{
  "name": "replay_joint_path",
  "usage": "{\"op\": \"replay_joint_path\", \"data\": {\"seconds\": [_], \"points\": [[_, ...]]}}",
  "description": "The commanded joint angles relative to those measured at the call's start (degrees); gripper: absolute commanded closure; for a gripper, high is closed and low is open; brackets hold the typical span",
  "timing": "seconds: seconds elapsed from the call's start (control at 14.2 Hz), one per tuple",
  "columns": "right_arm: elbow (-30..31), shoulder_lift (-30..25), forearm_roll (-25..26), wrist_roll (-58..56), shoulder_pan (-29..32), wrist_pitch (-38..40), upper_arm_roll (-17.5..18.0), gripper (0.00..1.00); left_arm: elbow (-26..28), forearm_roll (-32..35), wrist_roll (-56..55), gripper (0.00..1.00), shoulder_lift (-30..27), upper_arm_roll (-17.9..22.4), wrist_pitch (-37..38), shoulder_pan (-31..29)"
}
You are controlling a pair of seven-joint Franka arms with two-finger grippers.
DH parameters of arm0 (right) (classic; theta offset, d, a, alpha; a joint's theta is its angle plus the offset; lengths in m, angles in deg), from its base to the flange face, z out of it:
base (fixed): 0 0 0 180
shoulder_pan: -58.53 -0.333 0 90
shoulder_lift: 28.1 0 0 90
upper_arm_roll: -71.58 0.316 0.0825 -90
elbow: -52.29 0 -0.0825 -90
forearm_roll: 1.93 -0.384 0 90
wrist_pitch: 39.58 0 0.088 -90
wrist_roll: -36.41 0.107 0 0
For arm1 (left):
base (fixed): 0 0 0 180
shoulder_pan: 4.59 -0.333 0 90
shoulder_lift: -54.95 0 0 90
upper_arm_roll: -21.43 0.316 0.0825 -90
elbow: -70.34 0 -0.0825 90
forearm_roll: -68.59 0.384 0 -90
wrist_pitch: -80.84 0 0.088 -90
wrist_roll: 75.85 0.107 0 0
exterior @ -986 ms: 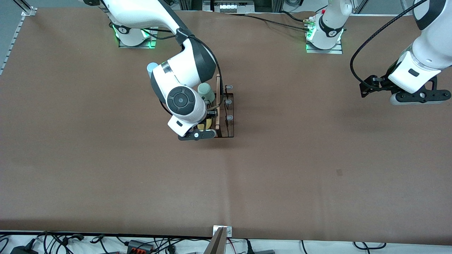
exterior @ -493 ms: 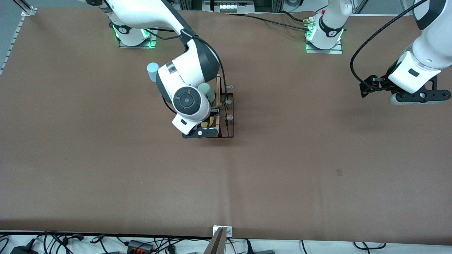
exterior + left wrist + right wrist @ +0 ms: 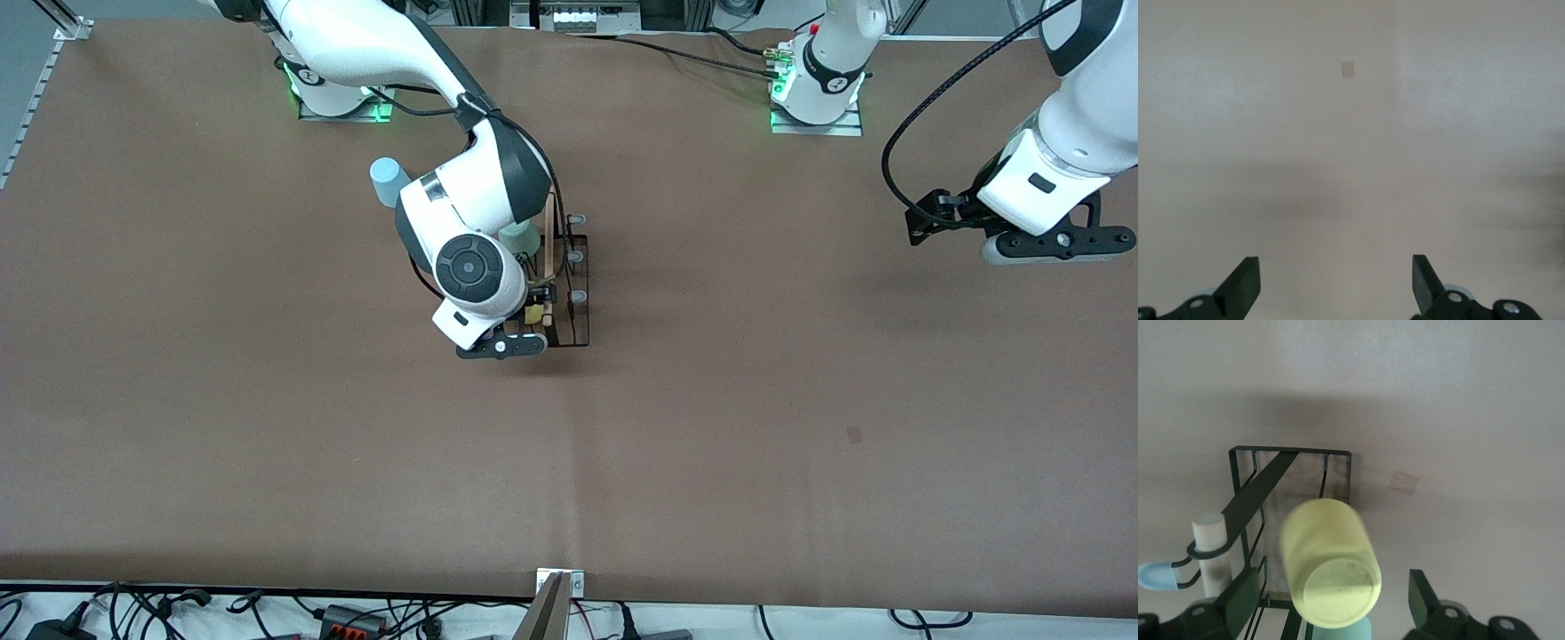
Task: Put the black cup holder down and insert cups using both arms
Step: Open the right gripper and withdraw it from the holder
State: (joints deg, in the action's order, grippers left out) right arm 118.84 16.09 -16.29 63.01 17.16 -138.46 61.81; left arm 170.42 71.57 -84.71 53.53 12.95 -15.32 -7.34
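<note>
Light blue tapered plastic cup [image 3: 385, 180] stands on the brown table [image 3: 267, 427], toward the right arm's base from the right gripper, not yet on the rack.

Right gripper [image 3: 536, 313] hangs over the end of the thin black wire cup holder with the light wooden top bar [image 3: 569, 293] that lies nearer the front camera. In the right wrist view the yellow tapered plastic cup [image 3: 1331, 563] sits between the gripper's fingers [image 3: 1238, 603], which are spread wide with a gap on each side of it, so they look let go of it. The cup seems to rest base-up on a peg, though the peg itself is hidden. Mint green tapered cup [image 3: 518, 238] is on the rack just beside the gripper, on the side toward the arm bases.

Step in hand, I judge: yellow cup placed and released. Next move calls for a straight lift clear of the wire frame without knocking the cup, then going for the blue cup.

Left gripper [image 3: 1335, 288] waits over bare table at the left arm's end, well apart from the rack, fingers spread wide, holding nothing.
</note>
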Motion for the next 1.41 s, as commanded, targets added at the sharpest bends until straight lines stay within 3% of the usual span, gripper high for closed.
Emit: {"op": "replay_joint_path", "data": {"seconds": [0.0,0.28,0.85,1.2,1.27,1.34], "points": [[0.1,-3.9,-0.2,0.9,1.3,0.4,-1.3,0.00,-0.8,-1.2,0.6,0.00,-0.2,0.3,1.1,0.1],[0.1,-10.1,0.0,0.2,2.1,1.3,-8.5,0.00,-0.8,-1.2,0.6,0.00,-0.2,0.3,1.1,0.1],[0.1,-13.9,-0.3,-5.7,2.2,4.6,-20.9,0.00,-0.8,-1.2,0.6,0.00,-0.2,0.2,1.2,0.1],[0.1,-14.1,-0.3,-9.2,7.0,3.7,-20.4,0.00,-0.8,-1.2,0.6,0.00,-0.2,0.3,1.2,0.1],[0.1,-15.3,-0.2,-9.3,9.3,3.6,-19.2,0.00,-0.8,-1.2,0.6,0.00,-0.2,0.3,1.2,0.1],[0.2,-16.2,0.5,-10.2,12.3,3.7,-15.9,0.00,-0.8,-1.2,0.6,0.00,-0.2,0.3,1.2,0.1]]}}
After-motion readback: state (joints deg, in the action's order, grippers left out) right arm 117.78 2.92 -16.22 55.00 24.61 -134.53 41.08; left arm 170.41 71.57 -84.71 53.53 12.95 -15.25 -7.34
